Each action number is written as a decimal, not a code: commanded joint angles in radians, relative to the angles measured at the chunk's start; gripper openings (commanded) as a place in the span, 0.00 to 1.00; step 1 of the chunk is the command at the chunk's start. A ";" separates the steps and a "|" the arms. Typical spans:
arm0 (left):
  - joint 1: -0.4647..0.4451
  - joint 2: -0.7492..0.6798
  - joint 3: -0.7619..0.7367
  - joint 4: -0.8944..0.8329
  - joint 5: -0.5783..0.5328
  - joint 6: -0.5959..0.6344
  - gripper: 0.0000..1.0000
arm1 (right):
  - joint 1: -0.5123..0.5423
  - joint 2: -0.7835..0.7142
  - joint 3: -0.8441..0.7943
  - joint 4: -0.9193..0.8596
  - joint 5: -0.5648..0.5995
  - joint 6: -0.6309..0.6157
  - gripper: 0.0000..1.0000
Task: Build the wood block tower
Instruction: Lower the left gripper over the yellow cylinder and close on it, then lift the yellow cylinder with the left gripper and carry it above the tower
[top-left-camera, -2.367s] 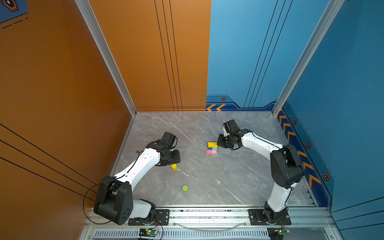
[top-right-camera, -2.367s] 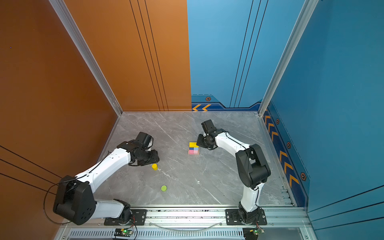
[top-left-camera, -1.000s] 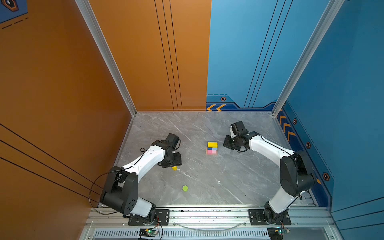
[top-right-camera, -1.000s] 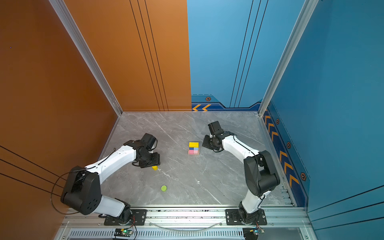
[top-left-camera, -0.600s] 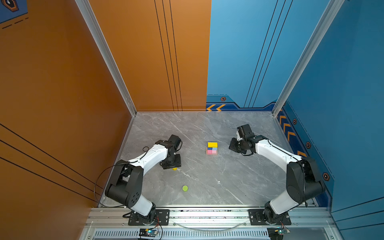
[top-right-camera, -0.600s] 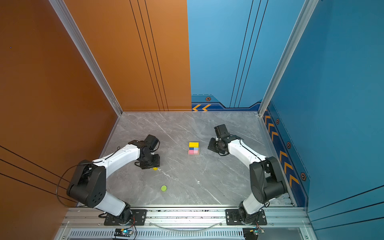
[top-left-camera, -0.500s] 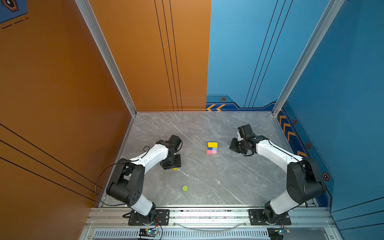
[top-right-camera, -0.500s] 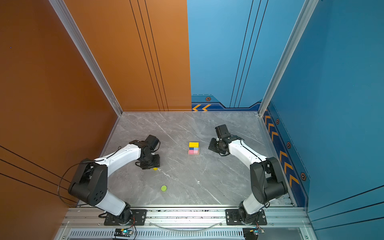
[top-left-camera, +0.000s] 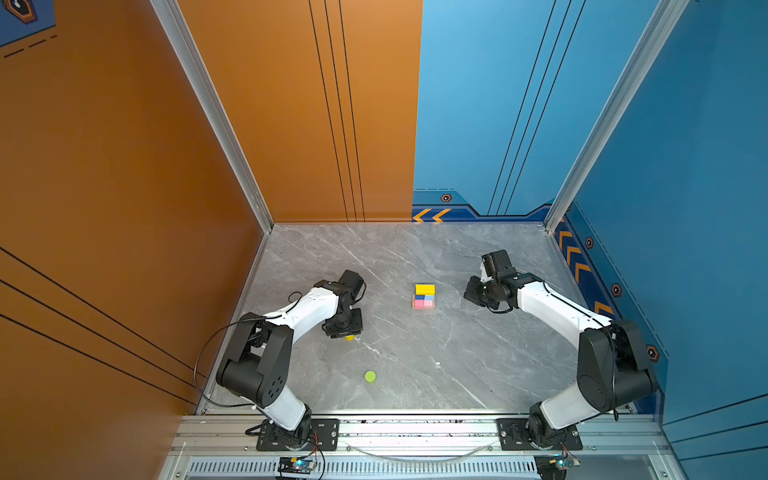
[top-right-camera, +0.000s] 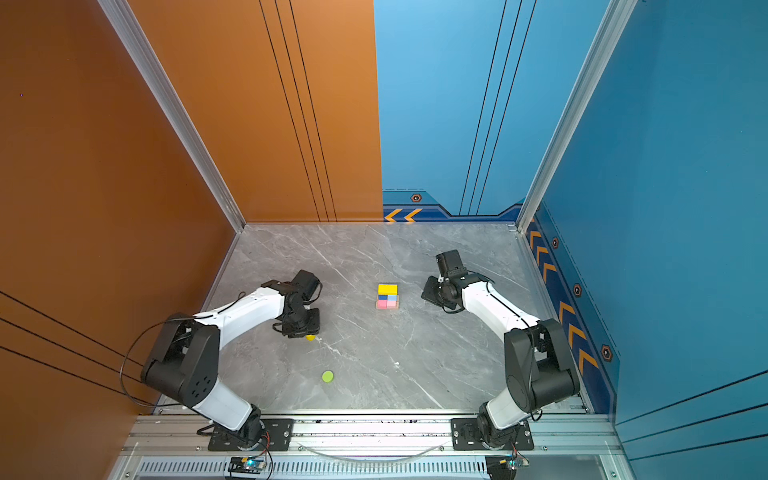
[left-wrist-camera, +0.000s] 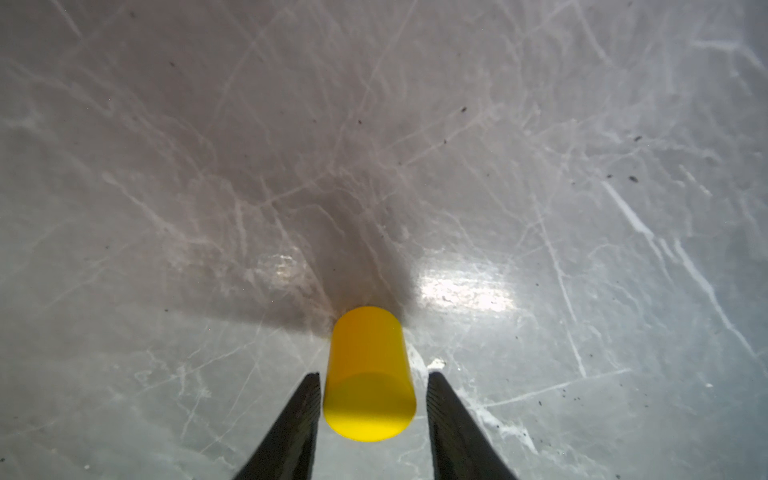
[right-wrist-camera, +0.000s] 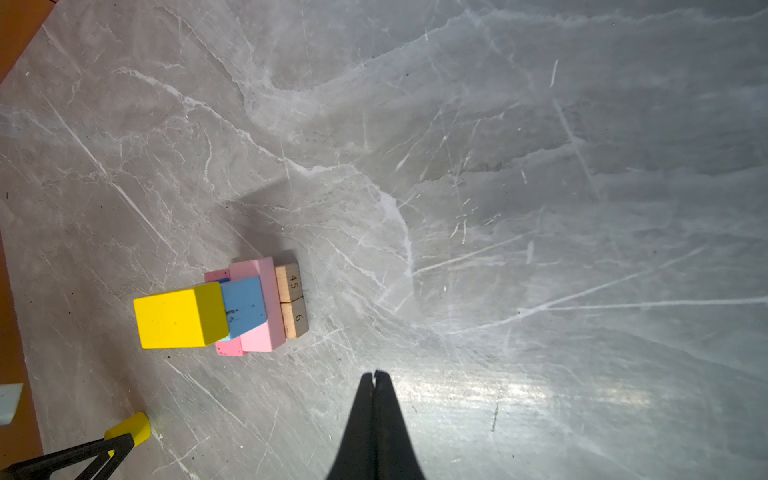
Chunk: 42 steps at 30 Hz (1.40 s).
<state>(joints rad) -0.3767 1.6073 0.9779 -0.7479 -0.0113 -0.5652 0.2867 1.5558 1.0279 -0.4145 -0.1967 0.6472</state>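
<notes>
Covering the whole floor of the cell, a grey marbled table (top-left-camera: 415, 353) is being shown with every block resting on it. The left gripper (left-wrist-camera: 374, 374) is being held low over the table's left side, its jaws partly open and set on either side of the yellow cylinder (left-wrist-camera: 365, 361). A thin gap is being left at one finger, so nothing is being gripped yet. The right gripper (right-wrist-camera: 375, 372) is being shown pressed fully together and empty, near the tower (top-left-camera: 424, 296) but apart from it, on its right in both top views. The tower is being seen at the table's middle, with two tan planks (right-wrist-camera: 293, 299) lowest, pink bars (right-wrist-camera: 266, 332) on them, a light-blue cube (right-wrist-camera: 245, 303) above and a yellow brick (right-wrist-camera: 174, 318) topmost. The yellow cylinder is being shown upright, well left of the tower. The green cylinder (top-right-camera: 327, 376) is being seen nearer the front edge, apart from both grippers.
</notes>
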 joint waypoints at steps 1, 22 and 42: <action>-0.008 0.021 0.020 0.001 -0.036 -0.009 0.42 | -0.006 -0.026 -0.018 0.009 0.023 -0.001 0.00; -0.023 0.021 0.029 0.009 -0.038 -0.003 0.03 | -0.015 -0.039 -0.030 0.009 0.026 0.003 0.20; -0.144 0.031 0.399 -0.189 -0.055 0.143 0.00 | -0.079 -0.097 -0.091 0.022 -0.023 -0.017 0.71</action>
<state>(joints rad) -0.4953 1.6295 1.2949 -0.8623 -0.0494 -0.4725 0.2268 1.4887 0.9592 -0.4007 -0.1997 0.6483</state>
